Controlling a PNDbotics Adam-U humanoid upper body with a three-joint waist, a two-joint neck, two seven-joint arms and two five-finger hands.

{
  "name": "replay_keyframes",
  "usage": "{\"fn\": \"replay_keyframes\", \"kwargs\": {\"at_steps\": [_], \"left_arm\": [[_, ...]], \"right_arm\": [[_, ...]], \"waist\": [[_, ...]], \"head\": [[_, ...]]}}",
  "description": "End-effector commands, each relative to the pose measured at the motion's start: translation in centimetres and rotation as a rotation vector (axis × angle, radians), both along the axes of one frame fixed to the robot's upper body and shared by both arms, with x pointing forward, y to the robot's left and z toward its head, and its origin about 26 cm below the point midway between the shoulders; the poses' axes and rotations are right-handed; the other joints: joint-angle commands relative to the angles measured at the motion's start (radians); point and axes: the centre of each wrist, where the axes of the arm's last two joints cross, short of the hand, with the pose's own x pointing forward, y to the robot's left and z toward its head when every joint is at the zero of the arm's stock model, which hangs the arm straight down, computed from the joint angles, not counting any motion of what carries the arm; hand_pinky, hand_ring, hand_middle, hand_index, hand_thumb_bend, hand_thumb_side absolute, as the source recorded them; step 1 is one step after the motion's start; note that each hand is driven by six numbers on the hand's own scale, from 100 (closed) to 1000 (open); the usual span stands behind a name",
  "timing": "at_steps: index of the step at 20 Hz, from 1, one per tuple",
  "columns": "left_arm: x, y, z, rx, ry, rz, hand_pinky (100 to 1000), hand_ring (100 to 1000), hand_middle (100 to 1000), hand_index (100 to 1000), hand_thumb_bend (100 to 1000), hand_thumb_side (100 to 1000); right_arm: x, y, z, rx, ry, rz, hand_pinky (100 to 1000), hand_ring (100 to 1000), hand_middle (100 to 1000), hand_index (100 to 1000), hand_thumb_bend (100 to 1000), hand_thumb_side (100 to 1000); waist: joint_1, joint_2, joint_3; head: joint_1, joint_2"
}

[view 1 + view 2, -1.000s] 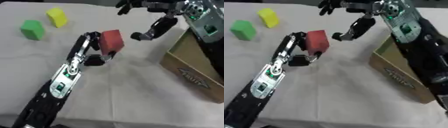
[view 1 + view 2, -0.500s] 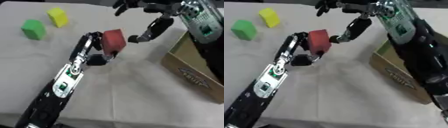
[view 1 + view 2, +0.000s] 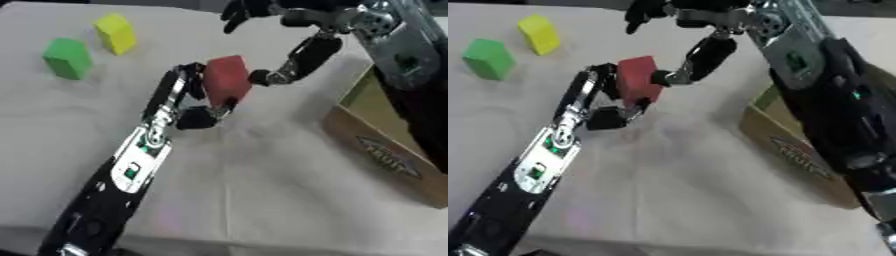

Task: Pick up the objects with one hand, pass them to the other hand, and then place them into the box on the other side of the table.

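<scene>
Your left robot hand (image 3: 610, 102) pinches the red block (image 3: 638, 80) above the surface (image 3: 710, 190); your right robot hand (image 3: 697, 57) touches its side, box (image 3: 798, 150) nearby.

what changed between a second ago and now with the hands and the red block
The right hand has moved in toward the red block, and one of its fingertips now touches the block's right side; a second ago there was a gap. The left hand keeps its hold on the block. The green block, yellow block and box stayed put.
</scene>
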Motion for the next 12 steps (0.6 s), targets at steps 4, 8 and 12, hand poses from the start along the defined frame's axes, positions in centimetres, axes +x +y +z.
{"fn": "replay_keyframes", "kwargs": {"at_steps": [4,8,12], "left_arm": [[0.4,-0.7,1.3,-0.020,-0.046,0.002,529,447,251,406,100,231],[0.4,-0.9,1.4,-0.018,-0.050,-0.002,529,447,251,406,100,230],[0.4,-1.0,1.6,-0.012,-0.055,-0.003,529,448,251,406,100,227]], "right_arm": [[-0.2,0.3,0.5,-0.134,-0.059,0.054,898,838,867,826,376,487],[-0.1,0.3,0.2,-0.156,-0.061,0.056,899,842,849,834,399,485],[0.2,0.3,-0.2,-0.181,-0.055,0.056,902,846,814,845,400,482]], "waist": [[-0.010,-0.027,0.005],[-0.012,-0.026,0.007],[-0.013,-0.025,0.009]], "head": [[-0.005,0.006],[-0.003,0.006],[-0.004,0.006]]}}
